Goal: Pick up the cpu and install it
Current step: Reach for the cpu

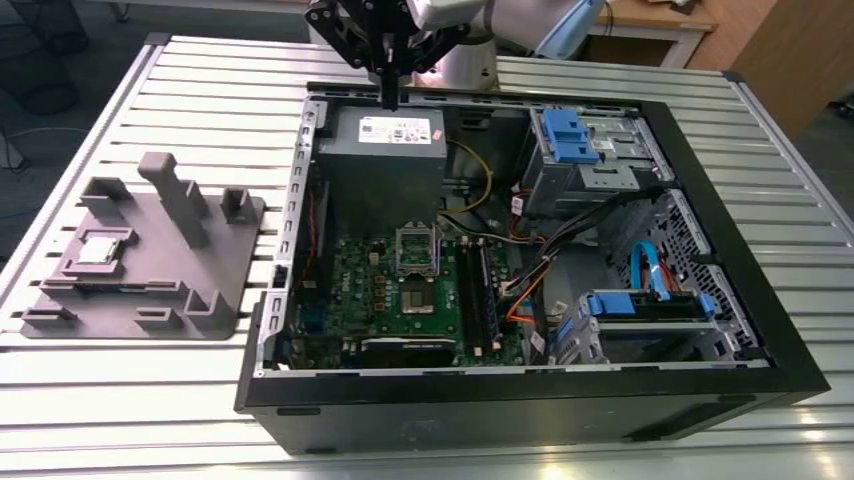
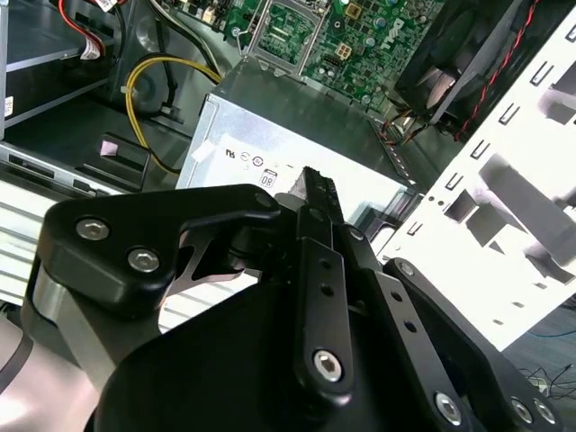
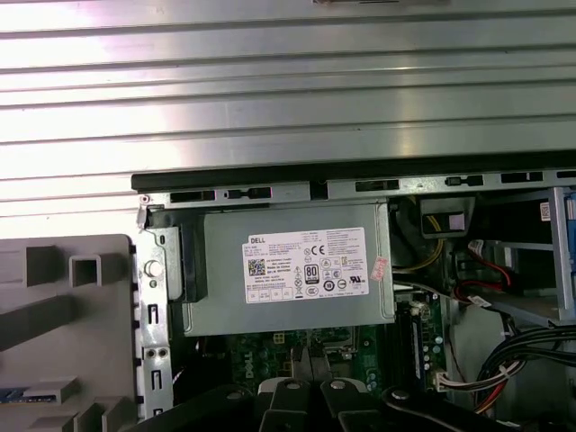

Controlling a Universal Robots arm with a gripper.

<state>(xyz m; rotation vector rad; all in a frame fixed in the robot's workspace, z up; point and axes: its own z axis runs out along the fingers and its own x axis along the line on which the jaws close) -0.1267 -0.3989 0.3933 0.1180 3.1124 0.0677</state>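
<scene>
The cpu [image 1: 104, 248], a small pale silver square, lies in a recess of the grey plastic tray [image 1: 200, 300] at the exterior view's left, outside the computer case. My gripper [image 1: 390, 95] hangs over the case's far edge above the power supply [image 1: 387, 145], well away from the cpu. Its fingers [image 2: 315, 193] are pressed together, shut on nothing. The motherboard's silver socket frame [image 1: 416, 250] sits in the middle of the green board and its lid appears raised. In the first wrist view the gripper [image 3: 303, 364] points down at the board just past the power supply [image 3: 288, 270].
The open black case [image 1: 747, 260] lies on a slatted metal table [image 1: 200, 90]. Inside are blue drive bays [image 1: 567, 130], cables [image 1: 534, 280], memory slots [image 1: 474, 300] and a fan [image 2: 468, 63]. The tray carries upright posts [image 1: 174, 195].
</scene>
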